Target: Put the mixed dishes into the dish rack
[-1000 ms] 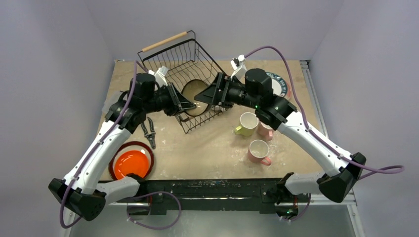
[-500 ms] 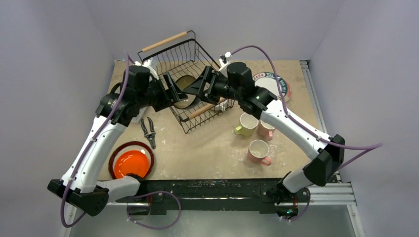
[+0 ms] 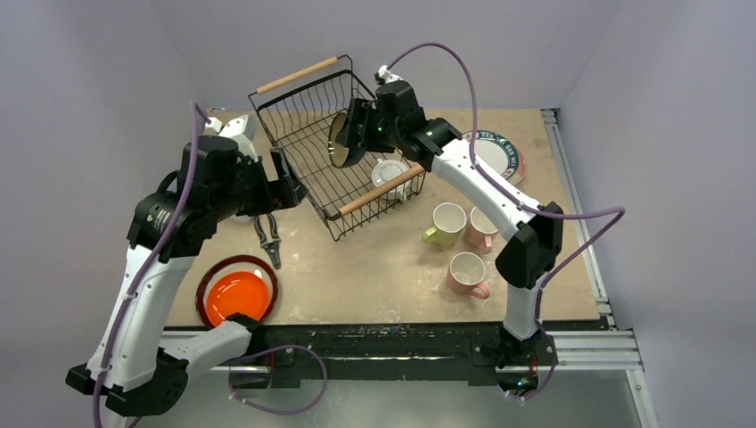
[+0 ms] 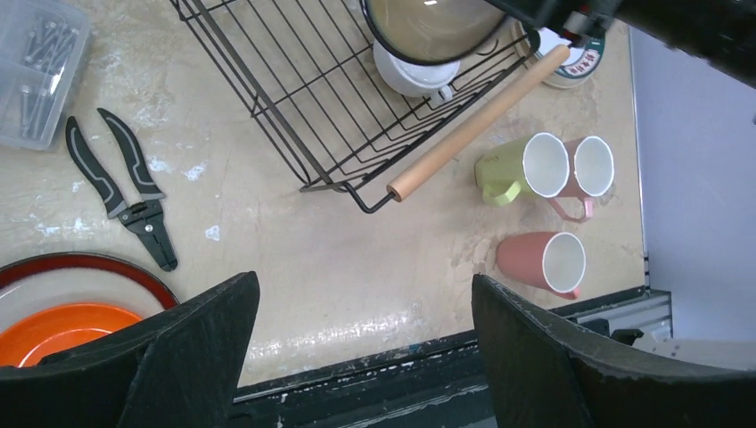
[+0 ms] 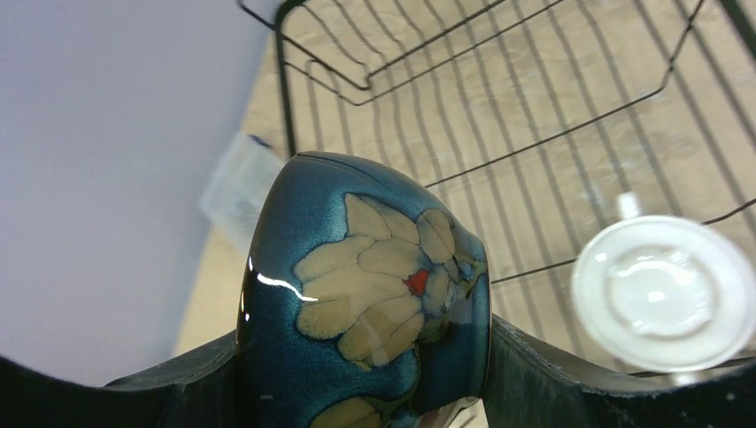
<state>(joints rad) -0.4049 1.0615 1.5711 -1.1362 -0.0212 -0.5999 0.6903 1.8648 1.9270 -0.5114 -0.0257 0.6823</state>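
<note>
My right gripper (image 3: 355, 135) is shut on the teal bowl (image 3: 339, 143) and holds it tilted on edge above the dish rack (image 3: 303, 134). The right wrist view shows the bowl's flowered outside (image 5: 365, 294) clamped between both fingers. A white two-handled cup (image 3: 390, 171) lies inside the rack near its front handle. My left gripper (image 3: 292, 185) stands open and empty just left of the rack, its fingers wide apart (image 4: 364, 283). A yellow-green mug (image 3: 443, 223) and two pink mugs (image 3: 481, 229) (image 3: 466, 272) sit right of the rack. An orange plate (image 3: 236, 296) rests on a dark red-rimmed plate (image 3: 212, 276).
Black pliers (image 3: 269, 236) lie between the rack and the orange plate. Teal-rimmed plates (image 3: 501, 153) are stacked at the back right, partly under the right arm. A clear plastic box (image 4: 36, 67) sits at the back left. Walls close in on three sides.
My left gripper has opened and drawn back left, out of the rack. The right arm has carried the bowl toward the back of the rack and tipped it on edge.
</note>
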